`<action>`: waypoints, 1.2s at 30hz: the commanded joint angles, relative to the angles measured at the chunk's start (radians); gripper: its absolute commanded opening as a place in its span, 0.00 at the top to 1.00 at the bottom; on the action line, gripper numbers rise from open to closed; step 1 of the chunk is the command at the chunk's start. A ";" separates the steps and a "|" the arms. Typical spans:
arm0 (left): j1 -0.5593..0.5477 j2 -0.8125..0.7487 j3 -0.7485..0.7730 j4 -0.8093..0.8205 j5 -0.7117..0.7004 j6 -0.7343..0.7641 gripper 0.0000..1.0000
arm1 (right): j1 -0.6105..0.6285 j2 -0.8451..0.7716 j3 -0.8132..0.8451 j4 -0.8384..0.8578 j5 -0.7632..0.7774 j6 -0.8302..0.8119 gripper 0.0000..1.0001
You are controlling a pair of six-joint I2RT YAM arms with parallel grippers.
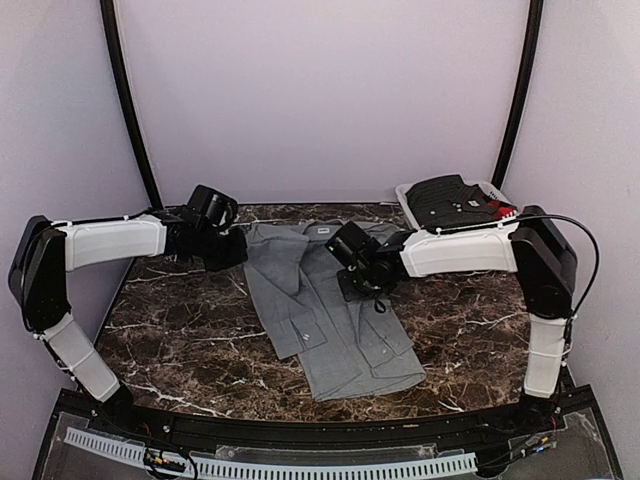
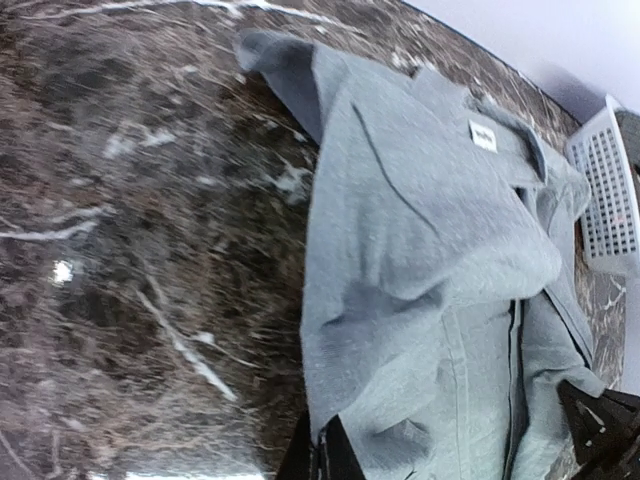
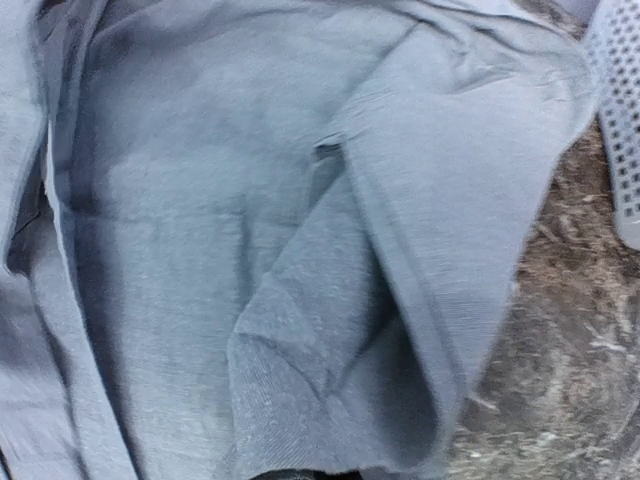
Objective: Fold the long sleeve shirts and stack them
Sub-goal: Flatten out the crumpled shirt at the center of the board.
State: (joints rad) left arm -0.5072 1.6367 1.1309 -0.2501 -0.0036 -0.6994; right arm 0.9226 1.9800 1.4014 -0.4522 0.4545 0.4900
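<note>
The limp grey shirt (image 1: 320, 320) is best pinched at an edge. The left end effector (image 1: 228, 243) is closed on the shirt; the right end effector (image 1: 362, 280) cannot be judged.

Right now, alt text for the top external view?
A grey shirt lies partly folded on a dark marble table, left gripper at its shoulder, right gripper over its middle. A white basket far right holds dark clothing.

free: bare table (image 1: 170, 340) left and front-right of grey shirt (image 1: 320, 320) | blocked: white basket (image 1: 495, 188) at back-right corner
</note>
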 commanded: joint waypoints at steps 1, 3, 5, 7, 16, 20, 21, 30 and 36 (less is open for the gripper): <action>0.124 -0.111 -0.036 -0.090 -0.063 0.059 1.00 | -0.073 -0.142 -0.056 -0.030 0.103 -0.028 1.00; 0.185 -0.128 -0.023 -0.130 -0.104 0.086 1.00 | -0.108 -0.178 -0.077 -0.046 0.123 -0.048 1.00; 0.253 -0.136 -0.015 -0.153 -0.104 0.108 1.00 | -0.152 -0.209 -0.100 -0.058 0.146 -0.071 1.00; 0.328 -0.136 -0.007 -0.160 -0.092 0.121 1.00 | -0.198 -0.233 -0.123 -0.064 0.162 -0.090 1.00; 0.591 -0.004 0.140 -0.186 -0.093 0.186 1.00 | -0.364 -0.288 -0.134 -0.064 0.164 -0.171 1.00; 0.645 0.113 0.340 -0.231 -0.118 0.233 1.00 | -0.413 -0.278 -0.080 -0.054 0.151 -0.220 1.00; 0.651 0.137 0.377 -0.256 -0.125 0.242 1.00 | -0.422 -0.268 -0.061 -0.045 0.149 -0.236 1.00; 0.654 0.423 0.792 -0.417 -0.185 0.315 1.00 | -0.490 -0.130 0.198 -0.043 0.181 -0.361 1.00; 0.653 0.464 0.793 -0.423 -0.107 0.331 0.90 | -0.471 -0.114 0.247 -0.074 0.064 -0.392 0.98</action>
State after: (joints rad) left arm 0.1413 2.1021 1.9137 -0.6109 -0.1493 -0.3996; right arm 0.4358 1.8629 1.6257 -0.5175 0.5709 0.1326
